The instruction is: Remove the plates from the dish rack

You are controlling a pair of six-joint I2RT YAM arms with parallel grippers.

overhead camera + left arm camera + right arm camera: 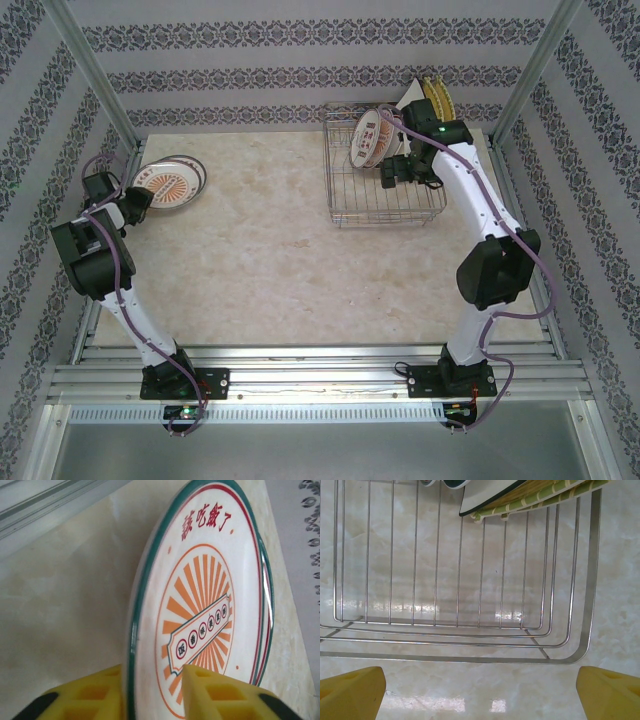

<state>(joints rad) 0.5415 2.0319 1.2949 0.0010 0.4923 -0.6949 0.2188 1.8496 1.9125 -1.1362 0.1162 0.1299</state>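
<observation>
The plates look like glazed ceramic: stiff, smooth, probably slippery, easy to chip and not very light. I judge that the rim is the best place to take hold, with one finger on each face, because the flat middle gives nothing to grip.

The green-banded plate (200,605) is at the far left of the tabletop (260,240). It lies on top of a second round plate (266,630) with a red line at its edge. The left end effector (152,672) has its yellow fingers (225,697) on both sides of the near rim of the green-banded plate. It is letting go of it, one finger under and one over.

The dish rack (370,205) stands at the far right. Inside it, an orange-patterned plate (370,140) stands on edge, and the yellow woven plates (437,98) lean at the far side. The right end effector (480,692) hangs over the rack with its fingers spread wide. It holds nothing and touches nothing that I can see.
</observation>
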